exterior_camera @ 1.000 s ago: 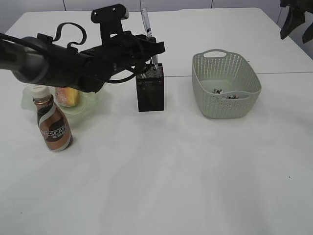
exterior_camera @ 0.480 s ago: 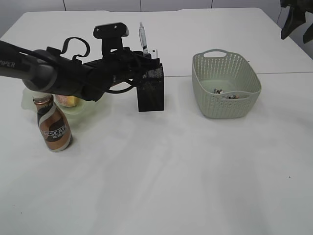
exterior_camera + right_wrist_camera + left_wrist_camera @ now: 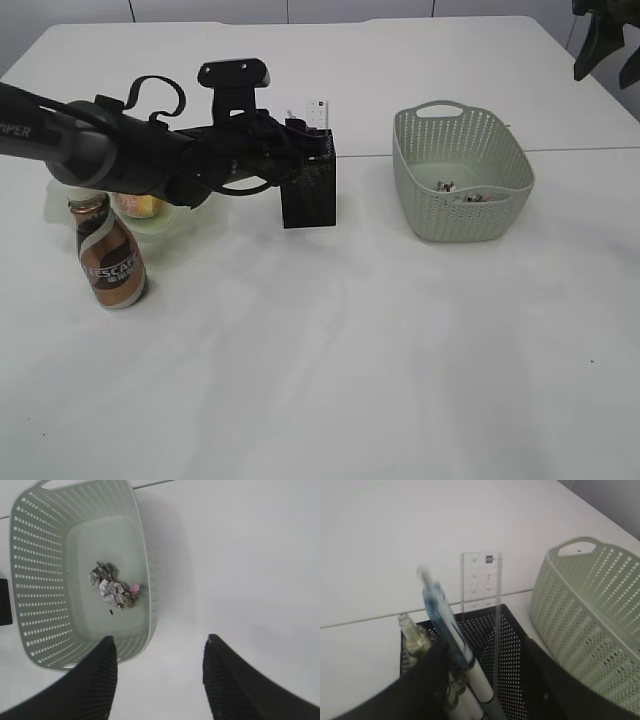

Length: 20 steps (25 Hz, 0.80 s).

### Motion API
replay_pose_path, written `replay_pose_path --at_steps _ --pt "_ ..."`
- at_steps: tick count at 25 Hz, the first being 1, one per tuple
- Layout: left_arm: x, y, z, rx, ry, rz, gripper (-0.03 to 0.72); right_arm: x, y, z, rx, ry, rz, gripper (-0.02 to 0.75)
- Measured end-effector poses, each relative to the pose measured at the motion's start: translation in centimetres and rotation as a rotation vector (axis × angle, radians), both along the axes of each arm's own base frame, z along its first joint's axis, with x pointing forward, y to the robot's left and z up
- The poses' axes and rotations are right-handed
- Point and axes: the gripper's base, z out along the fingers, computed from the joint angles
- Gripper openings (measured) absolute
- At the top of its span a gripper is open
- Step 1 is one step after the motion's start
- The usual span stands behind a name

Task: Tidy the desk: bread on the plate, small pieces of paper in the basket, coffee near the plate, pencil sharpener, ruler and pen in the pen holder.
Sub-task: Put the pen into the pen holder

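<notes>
Pen (image 3: 447, 630) sits in the pen holder (image 3: 512, 645); my left claw (image 3: 485, 680) is wide, so I should lift straight up.

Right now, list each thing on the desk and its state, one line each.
pen: upright in the pen holder, between the end effector fingers
ruler: standing in the pen holder
pen holder: upright
basket: upright, holds paper scraps
coffee bottle: upright, capped, beside the plate
bread: on the plate
</notes>
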Motion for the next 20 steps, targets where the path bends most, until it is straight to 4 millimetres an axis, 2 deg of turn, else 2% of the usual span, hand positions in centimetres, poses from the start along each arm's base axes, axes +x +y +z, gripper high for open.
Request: replay_pose_path --at_steps 4,7,13,20 --pt "-0.1 0.0 0.1 0.012 0.018 -0.001 0.384 0.0 0.0 0.0 0.0 0.0 0.0 0.406" --pt "-0.4 0.2 1.4 0.037 0.049 -0.002 0.387 0.0 0.0 0.0 -0.002 0.0 0.004 0.406" --pt "-2.1 1.2 7.3 0.114 0.086 -0.015 0.391 -0.4 0.7 1.1 0.057 -0.037 0.045 0.405" --pt "-5.8 3.7 13.6 0.232 0.235 0.01 0.399 -2.4 2.4 5.2 0.08 -0.15 0.138 0.406"
